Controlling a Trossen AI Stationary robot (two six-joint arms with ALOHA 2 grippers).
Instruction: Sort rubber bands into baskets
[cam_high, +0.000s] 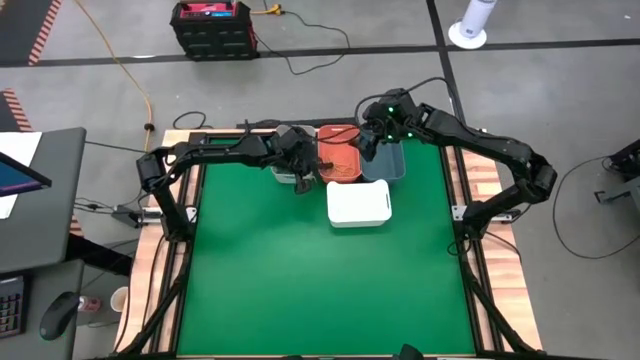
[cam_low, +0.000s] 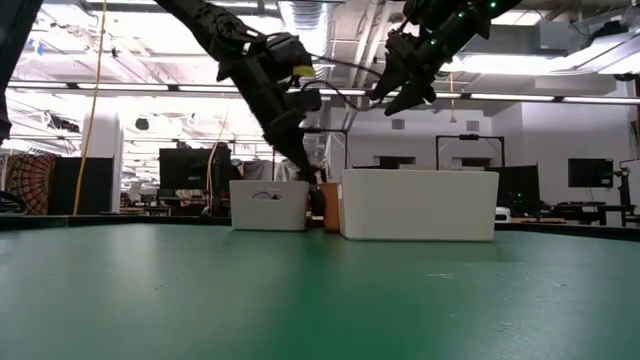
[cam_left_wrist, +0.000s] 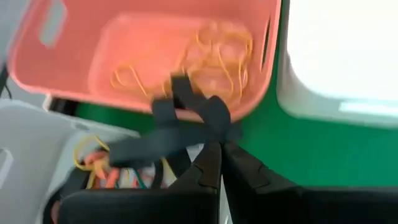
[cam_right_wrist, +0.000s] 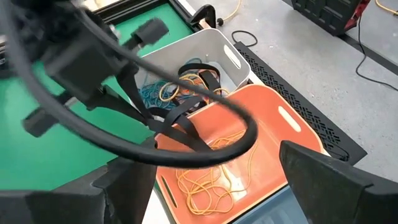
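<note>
Left gripper (cam_left_wrist: 219, 146) is pinching black rubber bands (cam_left_wrist: 180, 121), fingers pressed together on the wide dark loops, which are hanging stretched just above the gap between the light grey basket (cam_right_wrist: 186, 53) and the coral-orange basket (cam_left_wrist: 93, 37). In the high view the left gripper (cam_high: 303, 172) is sitting at the edge of the grey basket, beside the coral one. The grey basket is holding a mixed pile of rubber bands (cam_right_wrist: 171, 87): teal-blue, yellow-orange, black, some red. The coral-orange basket (cam_right_wrist: 273, 143) is holding only thin yellow-orange bands (cam_right_wrist: 214, 177). Right gripper (cam_high: 368, 140) is hovering with fingers spread wide and empty, raised over the coral and dark slate-blue basket (cam_high: 392, 162). The white basket (cam_high: 358, 203) is standing on the green table (cam_high: 300, 290) just in front of those 2, touching or nearly touching them; its contents cannot be told.
</note>
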